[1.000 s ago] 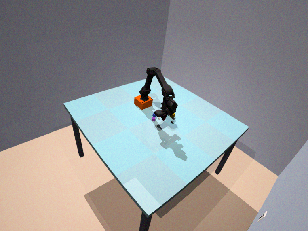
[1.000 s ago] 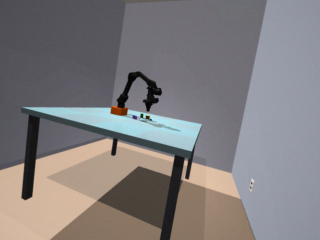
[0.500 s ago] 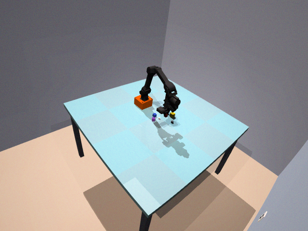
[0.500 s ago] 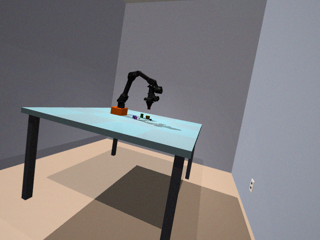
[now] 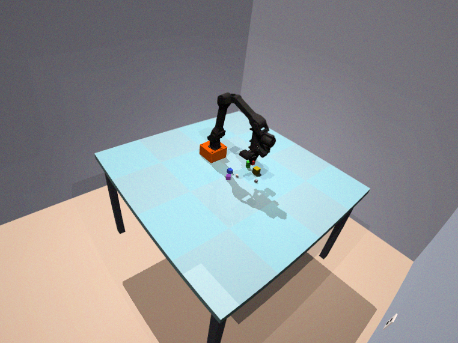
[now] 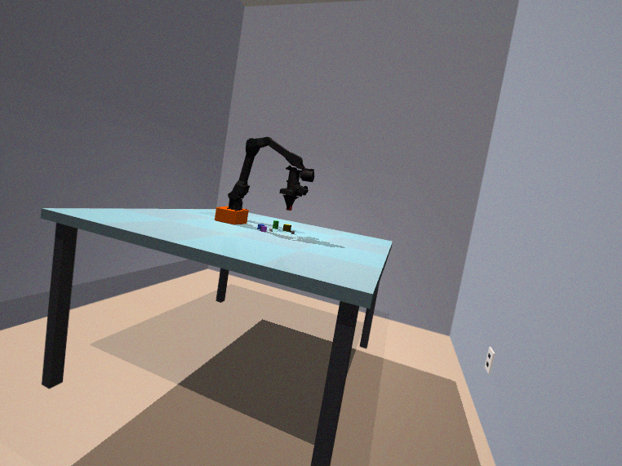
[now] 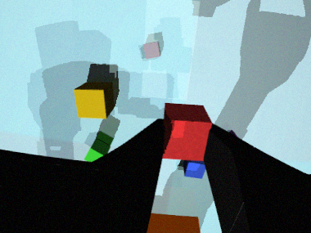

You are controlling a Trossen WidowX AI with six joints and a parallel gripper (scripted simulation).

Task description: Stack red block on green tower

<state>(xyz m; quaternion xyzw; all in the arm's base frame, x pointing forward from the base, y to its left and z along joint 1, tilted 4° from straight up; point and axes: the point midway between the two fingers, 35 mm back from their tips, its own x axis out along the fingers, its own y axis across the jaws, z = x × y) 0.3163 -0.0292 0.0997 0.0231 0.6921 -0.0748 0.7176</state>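
Observation:
The red block (image 5: 252,163) (image 6: 289,208) (image 7: 186,139) is held between the fingertips, clear of the table. My gripper (image 7: 182,127) is shut on it; in the exterior view the fingers hang well above the table. The green tower (image 5: 247,164) (image 6: 275,224) (image 7: 99,147) stands upright and looks like two green blocks, one on the other. In the wrist view it is left of the red block, partly hidden by the left finger. In the exterior view the red block is higher than the tower and to its right, not touching it.
A yellow block (image 5: 256,170) (image 6: 286,227) (image 7: 91,103) stands close to the tower. A blue block (image 5: 229,170) (image 7: 195,169) and a purple block (image 5: 228,176) (image 6: 264,228) lie nearer the orange base (image 5: 212,152) (image 6: 231,215). A small pinkish block (image 5: 256,181) (image 7: 151,50) lies beyond the yellow one.

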